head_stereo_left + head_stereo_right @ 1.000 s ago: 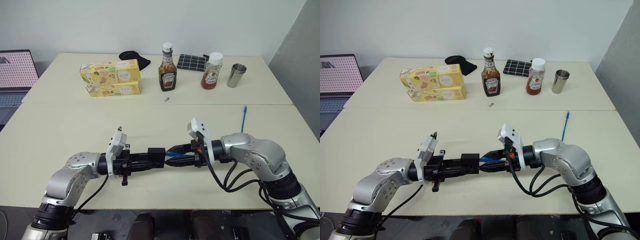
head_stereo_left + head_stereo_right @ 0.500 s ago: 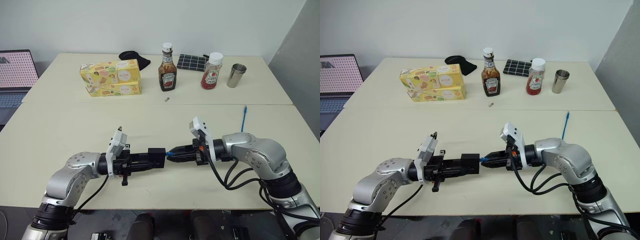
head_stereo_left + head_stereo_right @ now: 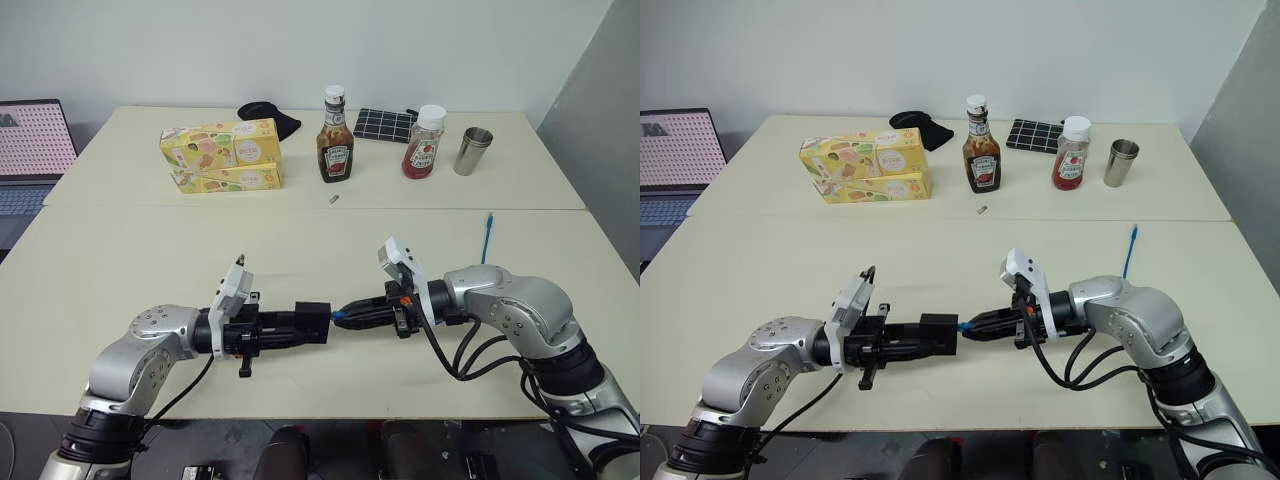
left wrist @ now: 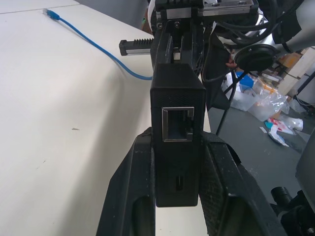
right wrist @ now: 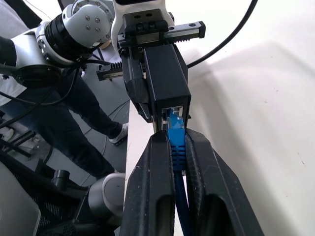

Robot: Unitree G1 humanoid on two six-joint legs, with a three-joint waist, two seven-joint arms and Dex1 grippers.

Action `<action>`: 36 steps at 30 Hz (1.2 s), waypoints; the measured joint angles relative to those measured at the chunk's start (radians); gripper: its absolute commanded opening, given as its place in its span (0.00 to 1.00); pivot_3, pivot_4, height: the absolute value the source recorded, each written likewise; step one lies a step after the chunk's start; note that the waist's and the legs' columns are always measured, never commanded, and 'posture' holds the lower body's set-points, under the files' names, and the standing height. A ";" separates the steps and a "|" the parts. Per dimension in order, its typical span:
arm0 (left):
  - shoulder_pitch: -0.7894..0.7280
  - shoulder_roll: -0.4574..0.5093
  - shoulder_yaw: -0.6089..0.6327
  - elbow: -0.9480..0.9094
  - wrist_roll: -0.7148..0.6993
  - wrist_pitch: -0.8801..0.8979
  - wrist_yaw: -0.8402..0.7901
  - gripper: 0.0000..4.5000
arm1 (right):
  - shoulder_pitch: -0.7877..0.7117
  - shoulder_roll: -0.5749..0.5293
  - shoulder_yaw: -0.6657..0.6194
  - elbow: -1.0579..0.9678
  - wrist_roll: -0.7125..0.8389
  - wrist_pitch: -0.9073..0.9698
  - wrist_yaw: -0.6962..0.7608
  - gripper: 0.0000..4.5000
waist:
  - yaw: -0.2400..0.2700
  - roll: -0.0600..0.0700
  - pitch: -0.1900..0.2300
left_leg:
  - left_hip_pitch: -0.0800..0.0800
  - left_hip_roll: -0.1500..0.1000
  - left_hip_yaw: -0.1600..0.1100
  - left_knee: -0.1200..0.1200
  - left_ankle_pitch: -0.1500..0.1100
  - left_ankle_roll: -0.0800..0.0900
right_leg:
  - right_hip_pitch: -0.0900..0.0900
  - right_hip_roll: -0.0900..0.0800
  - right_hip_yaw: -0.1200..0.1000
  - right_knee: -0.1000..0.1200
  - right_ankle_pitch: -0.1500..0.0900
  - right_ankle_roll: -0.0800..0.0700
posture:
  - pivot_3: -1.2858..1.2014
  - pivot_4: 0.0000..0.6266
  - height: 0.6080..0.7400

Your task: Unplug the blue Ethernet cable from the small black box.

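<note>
Both arms are raised over the near edge of the table [image 3: 120,250], grippers pointing toward each other.

Left gripper [image 3: 310,326]: fingers closed on the small black box [image 3: 316,322], one finger on each side of it, box held clear of the tabletop. In the left wrist view the box [image 4: 176,142] sits upright between the two black fingers [image 4: 140,196], and an empty port faces that camera.

Right gripper [image 3: 345,317]: fingers pinched nearly together around the blue Ethernet cable [image 5: 176,147], just behind its plug. In the right wrist view the blue plug end sits at the mouth of the port in the box [image 5: 167,78]; whether it is fully seated or already partly out, I cannot tell. In the head views a short stub of blue shows between the right fingertips and the face of the box.

The rest of the cable runs back under the right arm; its free end [image 3: 489,222] lies on the table to the robot's right, with a clear plug at the tip.

Far side of the table: two stacked yellow cartons [image 3: 222,155], a ketchup bottle [image 3: 335,140], a red sauce jar [image 3: 424,143], a metal cup [image 3: 472,150], a grid-patterned pad [image 3: 385,124], a black cloth lump [image 3: 268,112]. Laptop [image 3: 30,150] at far left.
</note>
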 measured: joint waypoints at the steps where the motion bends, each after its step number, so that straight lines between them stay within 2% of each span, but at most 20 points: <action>1: 0.000 0.000 0.000 -0.001 0.000 0.000 0.000 0.17 | -0.001 -0.002 0.000 0.000 0.000 0.000 0.002 0.01 | 0.000 0.000 0.000 | 0.000 0.000 0.000 0.000 0.000 0.000 | 0.000 0.000 0.000 0.000 0.000 0.000 | 0.52 0.24 1.00; 2: 0.000 -0.001 0.000 -0.002 0.000 0.001 0.001 0.17 | -0.001 -0.003 0.000 0.000 0.000 0.000 0.005 0.16 | 0.000 0.000 0.000 | 0.000 0.000 0.000 0.000 0.000 0.000 | 0.000 0.000 0.000 0.000 0.000 0.000 | 0.52 0.24 1.00; 9: 0.000 -0.007 0.000 -0.002 0.000 0.005 0.013 0.17 | 0.004 -0.009 0.000 -0.019 0.001 0.000 0.019 0.51 | 0.000 0.000 0.000 | 0.000 0.000 0.000 0.000 0.000 0.000 | 0.000 0.000 0.000 0.000 0.000 0.000 | 0.52 0.24 1.00; 15: -0.004 -0.019 0.000 -0.002 -0.005 0.014 0.023 0.17 | 0.026 0.000 -0.033 -0.030 0.022 0.023 -0.009 0.51 | 0.000 0.000 0.000 | 0.000 0.000 0.000 0.000 0.000 0.000 | 0.000 0.000 0.000 0.000 0.000 0.000 | 0.52 0.24 1.00; 23: -0.002 -0.046 0.001 -0.002 -0.027 0.040 0.033 0.17 | 0.062 0.074 -0.091 -0.047 0.091 0.083 -0.105 0.51 | 0.000 0.000 0.000 | 0.000 0.000 0.000 0.000 0.000 0.000 | 0.000 0.000 0.000 0.000 0.000 0.000 | 0.52 0.24 1.00; 36: 0.003 -0.050 0.003 -0.002 -0.027 0.042 0.034 0.17 | 0.071 0.056 -0.110 -0.045 0.111 0.091 -0.116 0.51 | 0.000 0.000 0.000 | 0.000 0.000 0.000 0.000 0.000 0.000 | 0.000 0.000 0.000 0.000 0.000 0.000 | 0.52 0.24 1.00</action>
